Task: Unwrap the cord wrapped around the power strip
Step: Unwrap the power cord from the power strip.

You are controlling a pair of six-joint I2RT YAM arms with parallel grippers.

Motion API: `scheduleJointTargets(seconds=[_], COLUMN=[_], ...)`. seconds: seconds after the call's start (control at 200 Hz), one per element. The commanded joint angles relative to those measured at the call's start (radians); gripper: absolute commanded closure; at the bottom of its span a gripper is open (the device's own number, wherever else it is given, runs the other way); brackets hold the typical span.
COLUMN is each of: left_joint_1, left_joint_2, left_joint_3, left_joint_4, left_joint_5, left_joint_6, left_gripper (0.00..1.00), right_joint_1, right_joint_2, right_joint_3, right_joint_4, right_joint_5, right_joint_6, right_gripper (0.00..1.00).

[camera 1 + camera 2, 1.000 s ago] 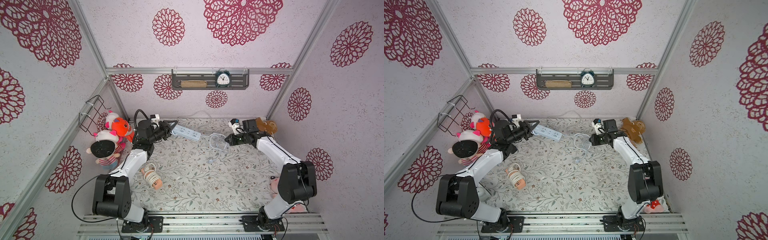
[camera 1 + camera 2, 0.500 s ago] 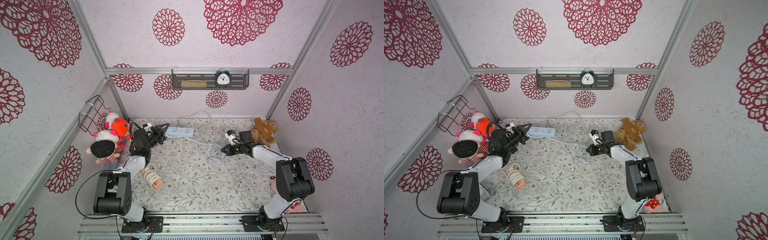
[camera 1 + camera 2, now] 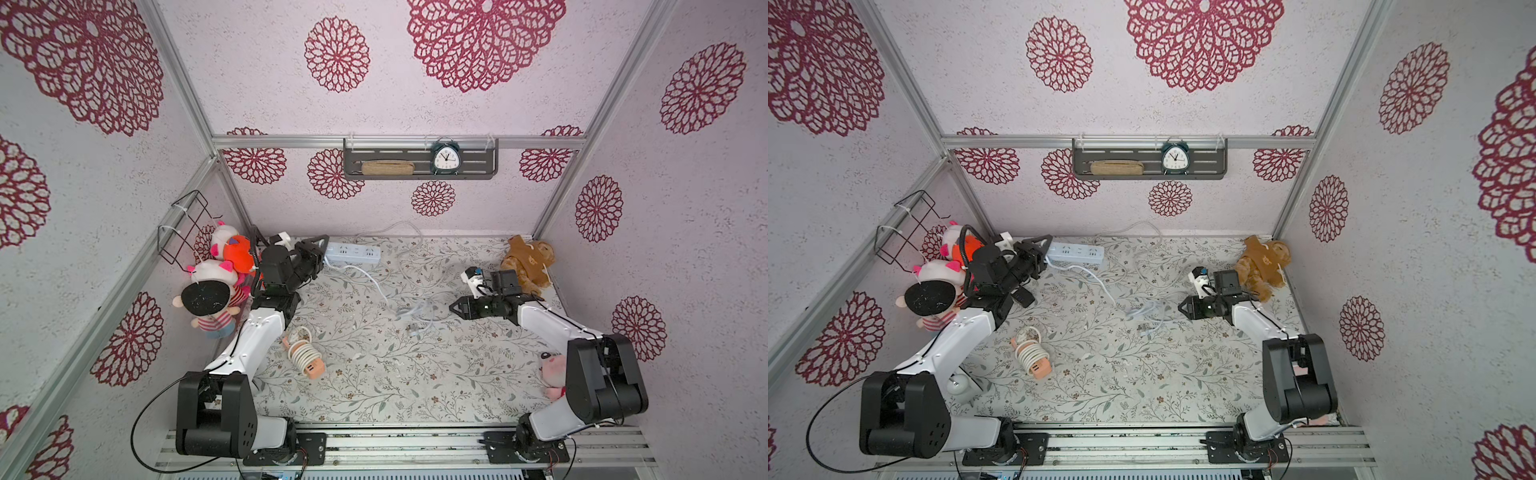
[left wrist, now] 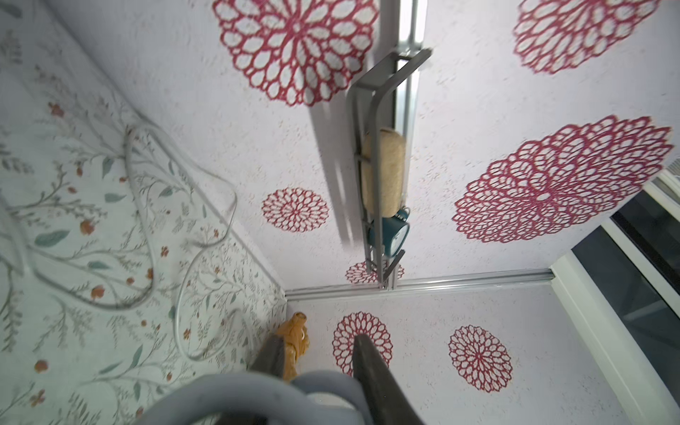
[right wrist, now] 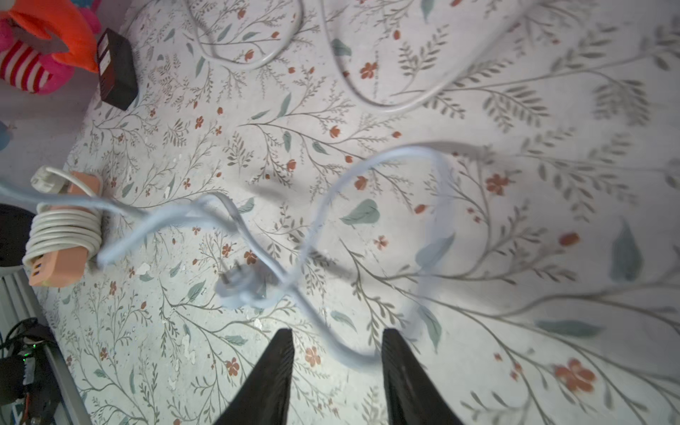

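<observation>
The pale blue power strip [image 3: 353, 253] [image 3: 1075, 254] is up over the back left of the table, and my left gripper [image 3: 322, 249] [image 3: 1047, 249] is shut on its near end. In the left wrist view the strip [image 4: 239, 397] is a blurred grey shape between the fingers of that gripper [image 4: 320, 340]. Its cord [image 3: 365, 276] [image 5: 404, 151] runs loose across the table to the plug [image 3: 411, 330] [image 5: 239, 285], no turns round the strip. My right gripper [image 3: 455, 308] [image 5: 335, 333] is open just right of the cord's heap; a loop lies by its fingertips, ungripped.
A pink power strip wound with white cord [image 3: 301, 355] lies front left. Plush toys [image 3: 208, 291] and a wire basket [image 3: 183, 224] crowd the left wall. A brown teddy [image 3: 528, 262] sits back right. A second pale cord [image 3: 395, 232] loops by the back wall. A black adapter [image 3: 1022, 297] is under my left arm.
My right gripper has opened and let the cord drop onto the table. My right arm came down, and the strip is now held up at the back left.
</observation>
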Motion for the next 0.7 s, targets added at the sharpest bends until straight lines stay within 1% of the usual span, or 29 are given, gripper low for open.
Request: scheduleJointTargets(seconds=[0.0,0.12,0.2,0.275,0.365,0.495,0.695], left_joint_1=[-0.042,-0.091,-0.116,-0.137,-0.165,-0.198,-0.224], left_joint_2=[0.000,0.023,0.034,0.042,0.055,0.087,0.123], left_joint_3=[0.035,0.055,0.074,0.087,0.103,0.112,0.149], left_joint_4=[0.033,0.053,0.060,0.061,0.065,0.117,0.158], left_joint_5=[-0.096,-0.117,-0.121,-0.130,-0.151,-0.162,-0.144], left_joint_6=[0.009,-0.010,-0.020,-0.025,-0.029,-0.069,-0.108], left_gripper=[1.00,1.00,1.00,1.00,1.00,1.00,1.00], right_joint_1=[0.022,0.113,0.181,0.235,0.311,0.398,0.457], right_joint_2=[-0.097,-0.139,-0.149,-0.144,-0.108,-0.045,0.053], right_joint_3=[0.027,0.085,0.101,0.077,0.038,0.030,-0.019], right_joint_4=[-0.065,-0.038,0.073,0.259,0.484,0.617,0.862], right_joint_5=[0.014,0.067,0.073,0.073,0.103,0.220,0.264], right_joint_6=[-0.038,-0.047,-0.036,0.056,0.196,0.266,0.353], right_gripper=[0.47,0.40,0.35,0.31,0.30,0.28,0.27])
